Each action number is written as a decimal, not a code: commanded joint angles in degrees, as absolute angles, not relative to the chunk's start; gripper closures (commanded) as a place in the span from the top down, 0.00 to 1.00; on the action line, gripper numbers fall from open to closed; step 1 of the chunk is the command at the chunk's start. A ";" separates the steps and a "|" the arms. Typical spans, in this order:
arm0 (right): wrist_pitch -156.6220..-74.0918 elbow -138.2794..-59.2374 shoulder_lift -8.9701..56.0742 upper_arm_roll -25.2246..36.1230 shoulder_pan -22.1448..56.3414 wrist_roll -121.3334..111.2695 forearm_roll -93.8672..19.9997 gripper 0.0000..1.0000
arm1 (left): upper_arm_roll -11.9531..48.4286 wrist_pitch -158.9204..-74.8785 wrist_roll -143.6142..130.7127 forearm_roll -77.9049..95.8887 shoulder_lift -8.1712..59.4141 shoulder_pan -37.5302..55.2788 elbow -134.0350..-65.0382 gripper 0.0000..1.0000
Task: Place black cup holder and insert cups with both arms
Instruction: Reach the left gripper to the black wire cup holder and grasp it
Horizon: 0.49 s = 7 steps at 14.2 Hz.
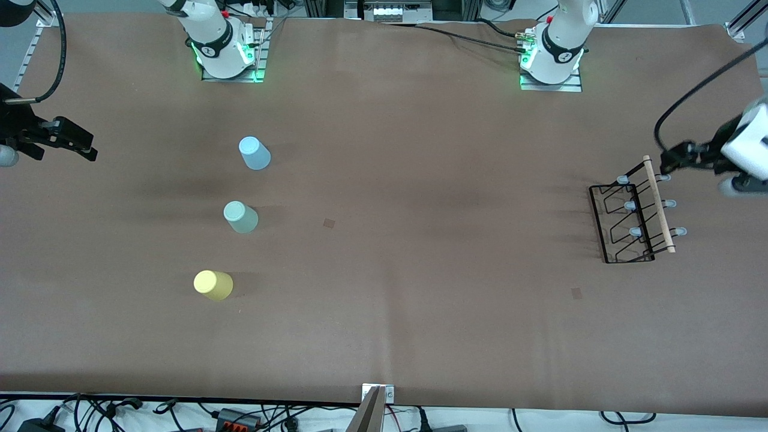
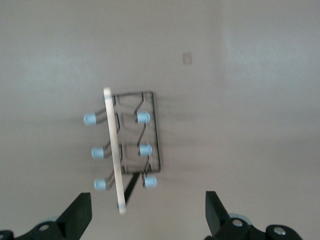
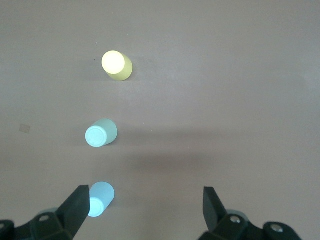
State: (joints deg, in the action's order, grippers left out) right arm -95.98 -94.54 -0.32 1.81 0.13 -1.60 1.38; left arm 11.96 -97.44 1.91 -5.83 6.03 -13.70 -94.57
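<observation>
i see the rack (image 1: 635,215) standing at the left arm's end of the table. left gripper (image 2: 147,216) hovers above it, jaws wide, empty. 3 upturned cups, blue (image 1: 254,153), green (image 1: 240,216), yellow (image 1: 213,285), line up toward the right arm's end. right gripper (image 3: 145,212) hangs wide open, empty.

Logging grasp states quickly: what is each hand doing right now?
Left hand: open, empty, over the black cup holder.
Right hand: open, empty, above the table near the light blue cup.
</observation>
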 commanded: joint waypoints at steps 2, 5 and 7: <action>-96.42 -95.27 -1.06 1.67 0.18 -1.41 1.41 1.00 | 11.78 -115.52 9.29 -9.13 8.17 -17.30 -107.62 1.00; -96.42 -95.27 -1.05 1.67 0.18 -1.41 1.49 1.00 | 11.87 -128.99 17.56 -9.05 9.31 -23.37 -116.26 1.00; -96.42 -95.27 -1.05 1.67 0.18 -1.41 1.41 1.00 | 11.87 -130.95 17.58 -9.05 10.80 -24.69 -118.21 1.00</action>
